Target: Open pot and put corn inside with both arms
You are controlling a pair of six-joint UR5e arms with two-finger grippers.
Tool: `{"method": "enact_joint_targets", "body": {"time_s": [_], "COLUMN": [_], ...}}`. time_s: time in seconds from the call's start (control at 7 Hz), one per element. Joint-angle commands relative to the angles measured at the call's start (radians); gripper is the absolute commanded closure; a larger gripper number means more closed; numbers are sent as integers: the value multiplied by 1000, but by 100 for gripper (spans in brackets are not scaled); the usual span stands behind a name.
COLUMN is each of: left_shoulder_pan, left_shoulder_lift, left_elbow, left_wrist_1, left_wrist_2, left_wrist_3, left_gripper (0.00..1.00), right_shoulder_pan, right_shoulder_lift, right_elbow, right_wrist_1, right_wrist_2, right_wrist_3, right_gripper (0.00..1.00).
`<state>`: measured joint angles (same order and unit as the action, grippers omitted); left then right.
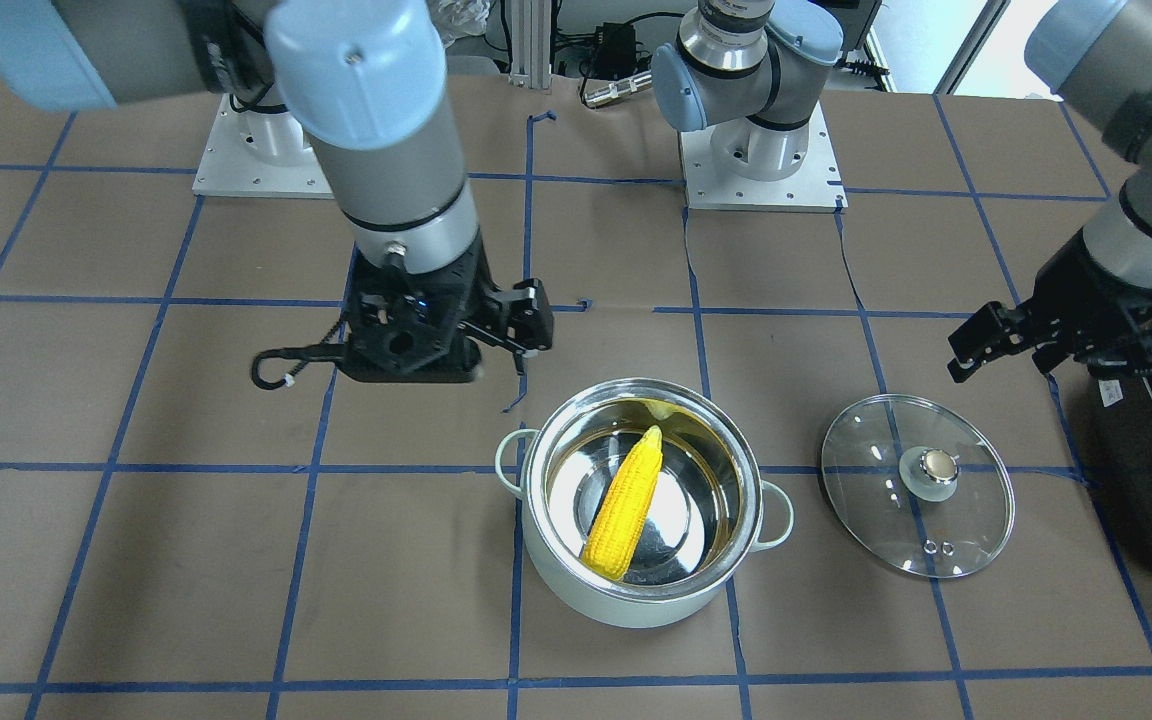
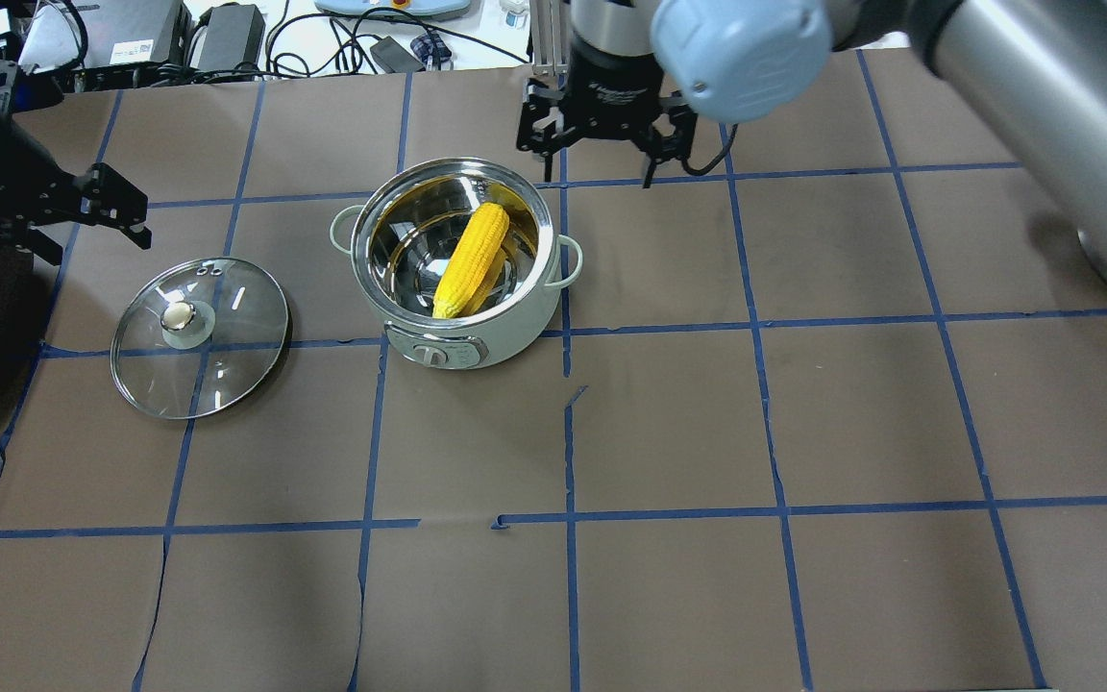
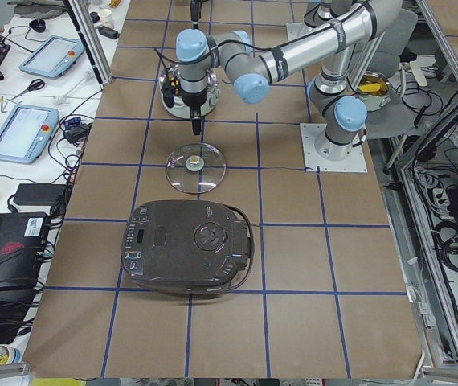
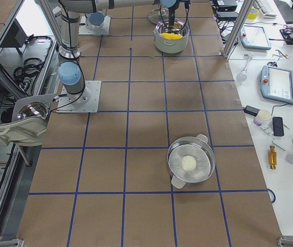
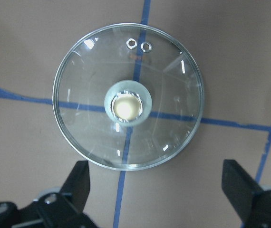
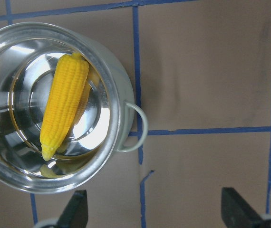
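The pale mint-green pot [image 2: 477,336] stands uncovered near the table's middle. The yellow corn [image 2: 470,259] lies slanted inside it on the steel bottom, and also shows in the right wrist view [image 6: 63,104]. The glass lid [image 2: 227,327] with its brass knob lies flat on the table beside the pot, apart from it. My left gripper [image 2: 83,216] is open and empty, above the table just beyond the lid [image 5: 173,95]. My right gripper [image 2: 602,163] is open and empty, raised beyond the pot's far right side.
A large black appliance [image 3: 189,245] sits at the table's left end, close to the lid. A second steel pot [image 4: 190,163] with a white item inside stands far off on the right side. A black cable loop [image 1: 281,365] hangs by the right wrist.
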<state>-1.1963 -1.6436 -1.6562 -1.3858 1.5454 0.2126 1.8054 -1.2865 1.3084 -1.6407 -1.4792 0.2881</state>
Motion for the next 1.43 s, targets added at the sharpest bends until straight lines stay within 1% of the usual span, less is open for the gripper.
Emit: {"method": "enact_joint_targets", "body": {"time_s": [0.0, 0.14, 0.29, 0.43, 0.57, 1.0, 1.14, 1.29], "left_shoulder_pan": [-203, -321, -375, -402, -416, -402, -402, -401], "left_shoulder_lift": [111, 131, 137, 121, 117, 116, 102, 97], "left_elbow": [47, 82, 128, 159, 168, 174, 171, 174], "left_wrist_1": [-93, -114, -183, -221, -220, -200, -124, -119], "left_wrist_2": [11, 56, 45, 23, 3, 30, 32, 33], "left_wrist_3": [-157, -210, -226, -267, -313, -315, -321, -321], "left_gripper": [0, 0, 0, 0, 0, 0, 0, 0], "right_shoulder_pan": [-139, -165, -199, -230, -245, -247, -247, -247], "right_shoulder_lift": [-124, -184, -238, -275, -281, -281, -283, -283], "right_elbow": [63, 115, 191, 243, 242, 241, 241, 241], "right_wrist_1": [61, 62, 55, 32, 18, 15, 16, 15], "right_wrist_2": [-74, -73, -73, -76, -76, -67, -72, -73], "right_wrist_3": [-150, -197, -220, -249, -260, -265, -265, -267], "right_gripper": [0, 0, 0, 0, 0, 0, 0, 0]}}
